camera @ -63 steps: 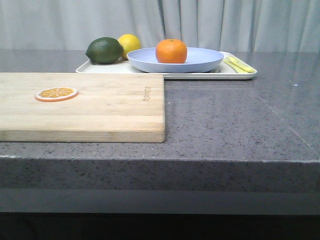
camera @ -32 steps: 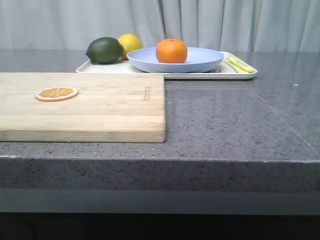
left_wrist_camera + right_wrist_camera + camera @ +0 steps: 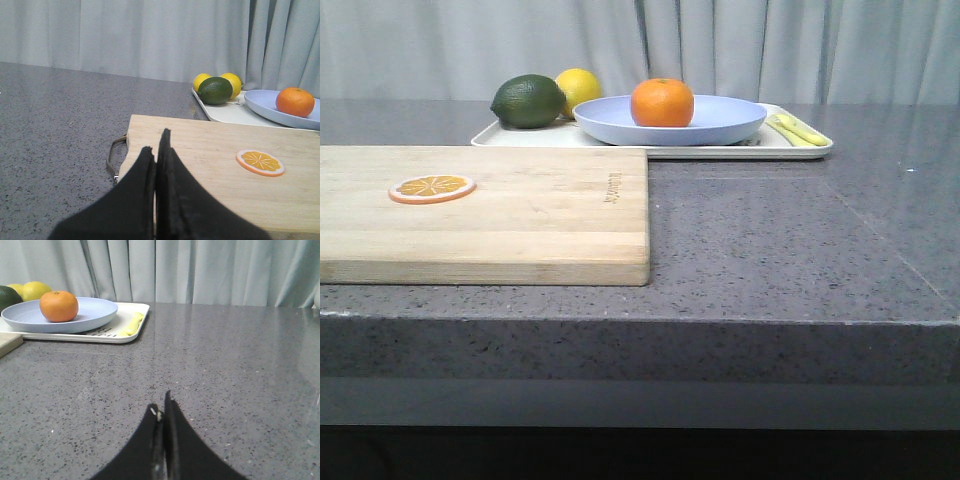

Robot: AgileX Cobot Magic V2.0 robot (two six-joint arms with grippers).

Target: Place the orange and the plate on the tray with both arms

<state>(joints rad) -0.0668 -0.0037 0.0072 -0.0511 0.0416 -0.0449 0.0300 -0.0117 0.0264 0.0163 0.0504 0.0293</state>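
Both black claws, left gripper [image 3: 156, 165] and right gripper [image 3: 162, 427], are closed and empty. Round bright orange [image 3: 662, 102] sits in the lavender plastic plate [image 3: 720, 124] on the cream rectangular tray [image 3: 800, 150] by the worktop's far edge; placement looks complete, nothing left but retreat.

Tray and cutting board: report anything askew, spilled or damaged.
Nothing stands out. The orange sits in the plate, which lies flat on the tray beside a dark green fruit and lemons. An orange slice lies flat on the cutting board. No spills or damage show.
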